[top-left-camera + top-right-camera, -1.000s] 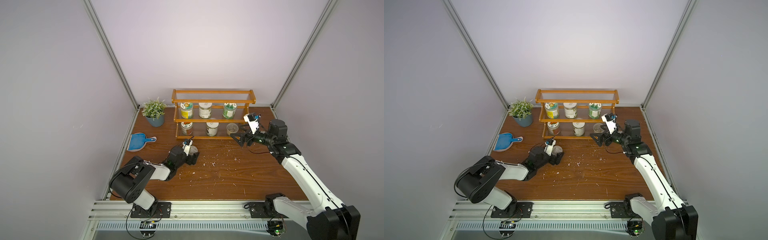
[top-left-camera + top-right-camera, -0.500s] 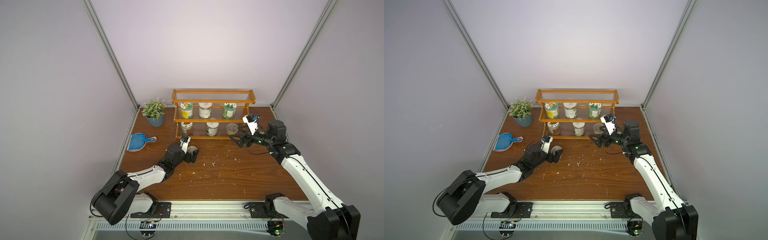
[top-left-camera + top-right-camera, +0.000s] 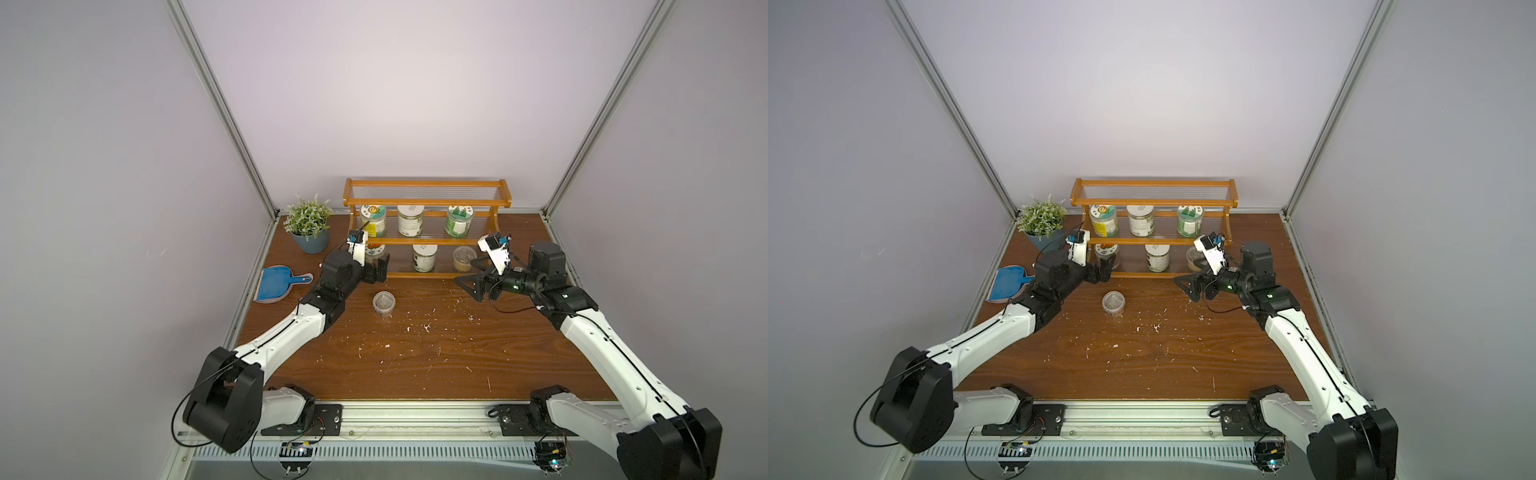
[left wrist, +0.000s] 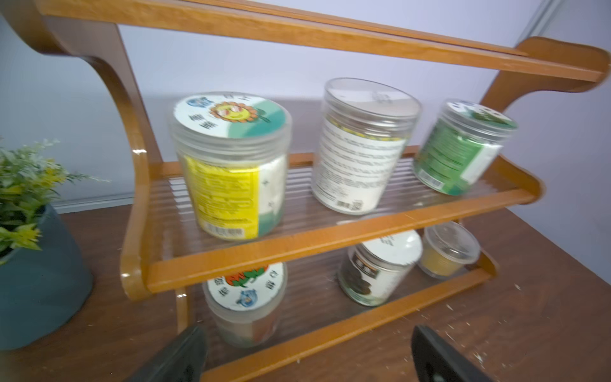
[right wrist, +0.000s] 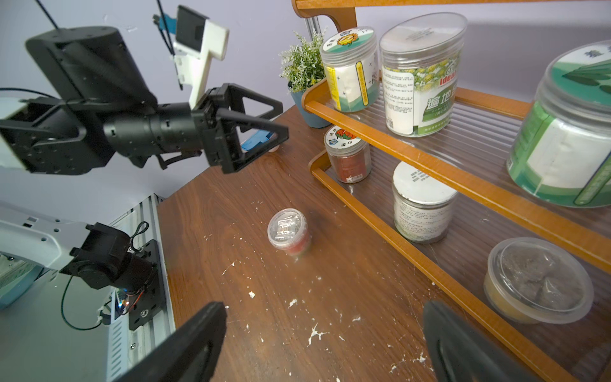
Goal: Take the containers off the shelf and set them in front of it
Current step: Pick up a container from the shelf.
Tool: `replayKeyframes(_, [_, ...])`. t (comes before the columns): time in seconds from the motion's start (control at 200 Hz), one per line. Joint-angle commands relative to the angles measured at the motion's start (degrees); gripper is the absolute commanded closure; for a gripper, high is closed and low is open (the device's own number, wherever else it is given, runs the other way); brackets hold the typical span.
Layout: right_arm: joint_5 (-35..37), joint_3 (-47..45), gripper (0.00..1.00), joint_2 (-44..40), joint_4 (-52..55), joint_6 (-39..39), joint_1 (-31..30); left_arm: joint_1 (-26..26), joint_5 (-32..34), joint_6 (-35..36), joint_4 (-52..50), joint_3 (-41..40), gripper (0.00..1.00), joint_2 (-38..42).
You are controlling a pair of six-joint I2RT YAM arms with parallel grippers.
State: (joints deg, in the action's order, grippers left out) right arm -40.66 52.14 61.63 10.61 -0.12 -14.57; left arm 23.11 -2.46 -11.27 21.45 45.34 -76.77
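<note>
Containers (image 3: 410, 219) status: six sit on the shelf (image 3: 424, 193), three on the middle tier and three on the bottom one. One small clear tub (image 3: 383, 302) stands on the table (image 3: 415, 365) just in front of it.

Both my grippers are empty, fingers spread wide. My left gripper (image 3: 377, 269) is still in front of the shelf, above the bottom tier, rising toward the yellow-label jar on the middle one. My right gripper (image 3: 473, 274) hovers near the clear-lid tub (image 3: 463, 259) at the other end.

What worries me: that jar is tucked under the top rail. If I lift before pulling it out, the lid hits wood and the jar could tip or slip from my grip. The middle rail looks like a lip too, so dragging the jar out flat could catch on it. The clear tub is parked close beside my left arm, and a lazy pull-back could knock it over. On the right, the clear-lid tub is shallow and wide, so I might only pinch the rim and pop the lid.

Hard to tell:
- The left wrist view is smeared.
- My fingertips are cut off at the edge in both wrist views.
- In both top views my left gripper covers most of the orange-picture jar.
- I can't make out what's inside the clear tub either.
</note>
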Motion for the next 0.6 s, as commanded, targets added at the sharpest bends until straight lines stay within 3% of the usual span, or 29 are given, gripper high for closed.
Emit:
replayKeyframes(0.0, [-1.0, 2.3, 0.01, -1.0, -0.8, -0.8, -0.4, -1.9, 0.4, 2.8, 2.1, 4.8, 0.01, -4.1])
replayKeyframes(0.395, [0.4, 1.9, 0.0, -2.5, 0.1, -1.1, -0.3, -4.3, -1.1, 3.4, 4.2, 15.6, 0.01, -14.9])
replayKeyframes(0.59, [0.7, 2.0, 0.0, -2.7, 0.4, -1.2, -0.4, -4.8, 1.8, 2.9, 4.2, 18.8, 0.0, -18.2])
